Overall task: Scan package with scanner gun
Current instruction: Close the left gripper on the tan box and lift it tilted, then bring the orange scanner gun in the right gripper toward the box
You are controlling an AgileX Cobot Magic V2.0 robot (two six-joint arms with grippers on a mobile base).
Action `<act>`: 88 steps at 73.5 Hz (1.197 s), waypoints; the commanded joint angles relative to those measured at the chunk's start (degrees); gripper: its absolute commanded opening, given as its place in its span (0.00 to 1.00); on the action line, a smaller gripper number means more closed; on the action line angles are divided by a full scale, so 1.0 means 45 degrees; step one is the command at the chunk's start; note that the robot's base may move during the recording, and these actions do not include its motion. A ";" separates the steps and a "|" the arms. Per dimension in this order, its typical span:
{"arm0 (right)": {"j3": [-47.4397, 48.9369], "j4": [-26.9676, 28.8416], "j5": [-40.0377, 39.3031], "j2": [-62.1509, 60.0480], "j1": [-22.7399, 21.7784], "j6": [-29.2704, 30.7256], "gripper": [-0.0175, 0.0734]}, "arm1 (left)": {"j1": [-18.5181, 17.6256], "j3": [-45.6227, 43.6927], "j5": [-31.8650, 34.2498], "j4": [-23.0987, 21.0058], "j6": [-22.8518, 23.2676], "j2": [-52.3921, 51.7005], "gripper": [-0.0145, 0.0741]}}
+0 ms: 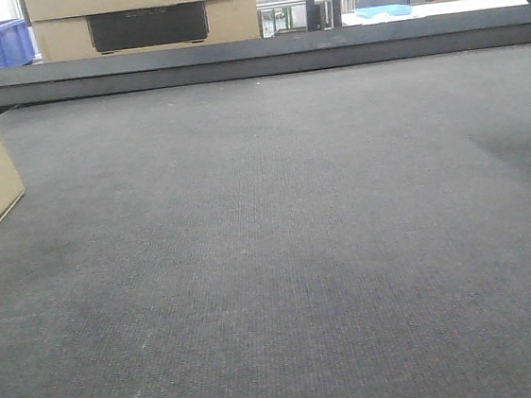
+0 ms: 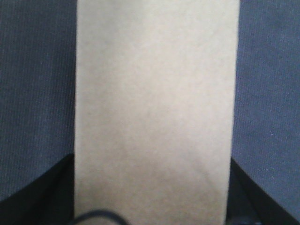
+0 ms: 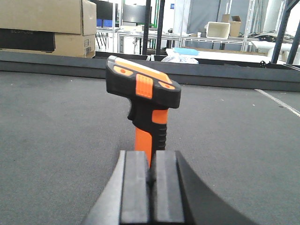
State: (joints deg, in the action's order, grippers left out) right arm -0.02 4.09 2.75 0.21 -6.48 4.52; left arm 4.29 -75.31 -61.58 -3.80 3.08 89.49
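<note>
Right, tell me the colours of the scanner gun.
The scanner gun is black and orange; it shows best in the right wrist view.

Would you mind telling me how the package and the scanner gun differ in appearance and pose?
The package is plain tan cardboard with flat faces; the scanner gun is black and orange, pistol-shaped. The package shows one broad flat face to the left wrist camera, while the scanner gun stands upright, head above handle. Both are seen against the same dark grey table surface.
</note>
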 commanded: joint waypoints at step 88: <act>0.0005 -0.0104 -0.1466 -0.0048 -0.0045 0.0001 0.01 | -0.5474 -0.0089 0.3553 -0.5707 0.2209 0.0885 0.04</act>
State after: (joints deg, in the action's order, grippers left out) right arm -0.02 4.09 -1.12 0.21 -6.48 4.52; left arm -19.93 -75.62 -46.21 -27.98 12.68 93.87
